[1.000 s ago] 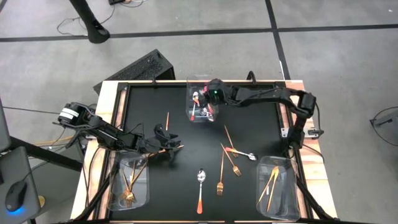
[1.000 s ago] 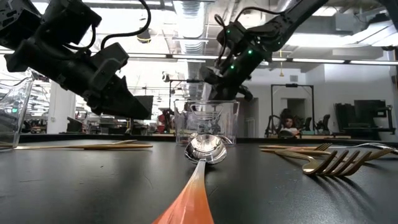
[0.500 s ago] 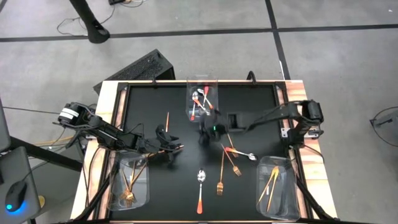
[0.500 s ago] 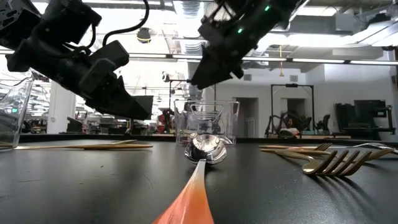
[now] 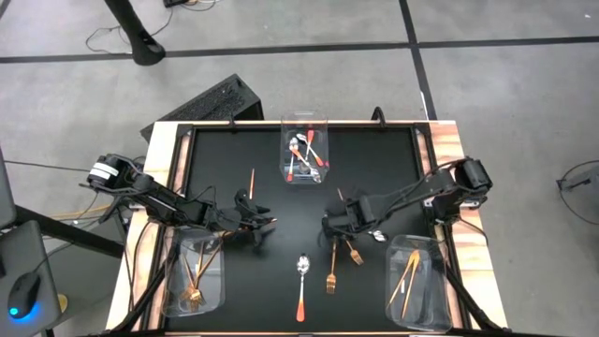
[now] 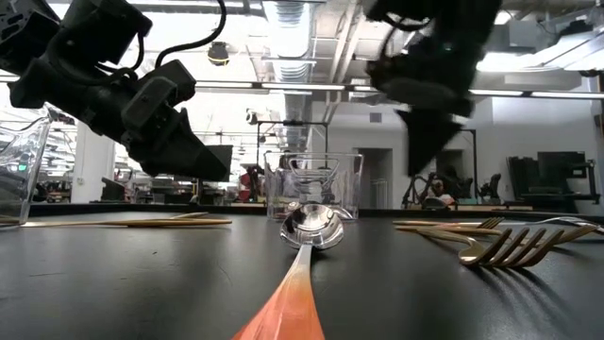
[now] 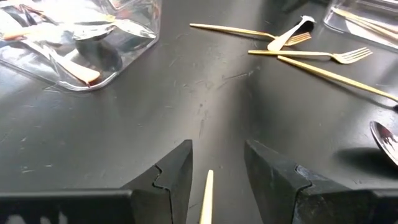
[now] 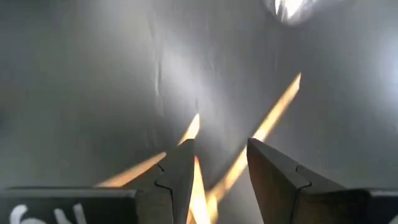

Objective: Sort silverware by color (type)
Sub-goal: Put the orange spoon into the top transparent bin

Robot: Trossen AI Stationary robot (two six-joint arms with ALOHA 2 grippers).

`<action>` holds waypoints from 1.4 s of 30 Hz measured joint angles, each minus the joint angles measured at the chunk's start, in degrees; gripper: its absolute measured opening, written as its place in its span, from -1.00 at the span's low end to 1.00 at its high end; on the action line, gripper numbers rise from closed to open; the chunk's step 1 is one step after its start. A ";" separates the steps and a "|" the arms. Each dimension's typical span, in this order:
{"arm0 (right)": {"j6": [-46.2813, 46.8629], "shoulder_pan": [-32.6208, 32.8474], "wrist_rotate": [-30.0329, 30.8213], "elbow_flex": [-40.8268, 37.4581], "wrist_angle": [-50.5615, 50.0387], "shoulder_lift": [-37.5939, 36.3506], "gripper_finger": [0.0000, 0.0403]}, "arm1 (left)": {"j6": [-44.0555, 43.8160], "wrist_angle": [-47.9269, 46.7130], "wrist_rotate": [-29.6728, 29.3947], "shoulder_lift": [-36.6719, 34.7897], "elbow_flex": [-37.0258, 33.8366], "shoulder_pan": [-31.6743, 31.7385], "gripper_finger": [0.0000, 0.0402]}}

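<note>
The right hand (image 5: 334, 227) is lowered over the cluster of gold utensils right of the desk's (image 5: 271, 159) middle, and the right wrist view shows its two fingers (image 8: 176, 171) parted, with the orange handle end of a silver spoon lying in the gap between them and nothing yet gripped. That handle's long axis runs nearly in line with the hand's forward direction, so the fingers straddle it across its narrow width; a gold stick (image 8: 273, 115) lies just outside one finger, angled away. From this it is judged that a closing grip would take the spoon, provided the neighbour is not caught as well.

Just beyond the hand in the high view lie two gold forks (image 5: 330, 278), and a spoon with a silver bowl and orange-red handle (image 5: 301, 285) rests nearer the desk's front edge, its handle pointing toward that edge. The bin at the right front corner (image 5: 418, 290) already holds gold sticks and is close to the right arm.

The left hand (image 5: 255, 225) hovers at the left side, its fingers (image 7: 176, 176) apart; a thin gold stick (image 7: 206, 199) is seen between them, but whether it is touched cannot be told. The bin at the left front (image 5: 192, 276) holds forks, and the far bin (image 5: 304, 154) holds spoons.
</note>
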 joint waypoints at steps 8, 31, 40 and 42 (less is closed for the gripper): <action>-0.80 1.79 -13.50 -0.53 -10.23 0.46 -0.17 | 0.94 1.40 -0.04 0.00 0.02 0.00 -0.34; -3.07 -0.63 -21.79 -12.17 -1.75 0.33 -0.92 | 1.48 1.97 -1.33 0.00 0.02 0.04 -0.34; -2.89 -1.18 -18.82 -10.36 -1.82 -2.83 -0.95 | 2.58 2.00 -1.59 0.00 0.02 0.07 -0.34; -2.47 -1.18 -16.34 -10.36 -2.06 -5.66 -0.96 | 2.60 2.03 -1.81 0.00 0.02 0.07 -0.34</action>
